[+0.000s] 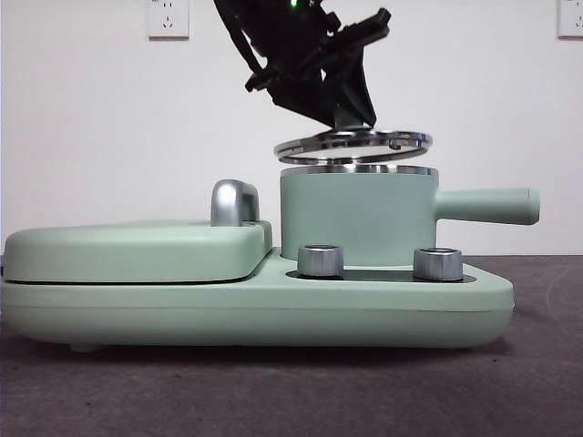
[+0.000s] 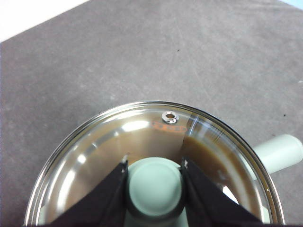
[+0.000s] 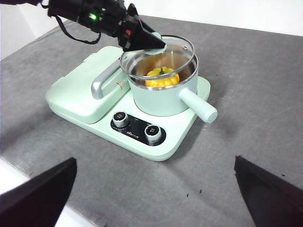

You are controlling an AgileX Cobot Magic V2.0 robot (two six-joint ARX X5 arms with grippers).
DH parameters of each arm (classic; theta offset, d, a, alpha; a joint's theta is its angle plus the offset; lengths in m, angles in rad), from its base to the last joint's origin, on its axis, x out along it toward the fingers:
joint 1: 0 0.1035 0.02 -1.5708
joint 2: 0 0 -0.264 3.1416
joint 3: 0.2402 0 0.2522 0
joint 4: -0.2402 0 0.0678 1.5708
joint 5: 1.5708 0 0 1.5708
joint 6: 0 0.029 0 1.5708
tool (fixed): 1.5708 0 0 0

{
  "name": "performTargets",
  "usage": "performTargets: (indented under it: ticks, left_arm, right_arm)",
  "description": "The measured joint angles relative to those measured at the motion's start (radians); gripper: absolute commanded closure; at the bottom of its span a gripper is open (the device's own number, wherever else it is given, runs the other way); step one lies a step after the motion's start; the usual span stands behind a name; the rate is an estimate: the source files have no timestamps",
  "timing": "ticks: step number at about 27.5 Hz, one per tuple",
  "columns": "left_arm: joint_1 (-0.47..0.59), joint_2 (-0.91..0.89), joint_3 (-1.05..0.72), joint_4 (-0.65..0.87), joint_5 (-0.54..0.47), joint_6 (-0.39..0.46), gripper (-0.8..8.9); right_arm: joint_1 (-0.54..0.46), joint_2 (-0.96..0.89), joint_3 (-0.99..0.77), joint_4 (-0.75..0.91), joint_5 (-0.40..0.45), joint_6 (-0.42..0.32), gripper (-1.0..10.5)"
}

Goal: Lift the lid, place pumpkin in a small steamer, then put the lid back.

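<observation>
A mint-green cooking base [image 1: 255,305] is seen resting on a dark grey bench [image 1: 273,391], with a pale wall behind it. On the left part of the base, a flat rectangular mint-green cover [image 1: 137,250] is laid, topped by a chrome handle [image 1: 234,202]. Two round metal dials [image 1: 321,260] are set along the front edge of the base, right of the cover.

Behind the dials, the small steamer [image 1: 355,218] is stood on the base, with its straight side handle pointing to the right. The pumpkin [image 3: 162,78] is seen inside the steamer in the right wrist view, yellow-orange with a green stem uppermost.

The lid [image 1: 353,143] is held just above the steamer's steel rim, slightly tilted, with a narrow gap visible between lid and rim in the front view. It is carried by the left hand [image 2: 155,182], which reaches down from above; its two black jaws are closed tight against either side of the small mint-green knob, as shown in the left wrist view. A small steam vent is visible in the glass near the rim.

The right hand [image 3: 156,198] is kept well apart from the base, above the bench, with its jaws spread wide and nothing between them.
</observation>
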Motion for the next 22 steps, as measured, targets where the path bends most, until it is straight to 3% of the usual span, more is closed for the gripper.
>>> performTargets:
  ticks: [19,22]
  left_arm:
    - [-0.018,0.048,0.006,0.019,-0.010,0.063,7.98]
    - [-0.018,0.048,0.006,0.019,-0.010,0.063,7.60]
  right_arm:
    - [0.000,0.000,0.000,0.000,0.001,0.026,3.6]
    - [0.000,0.000,0.000,0.000,0.001,0.027,3.6]
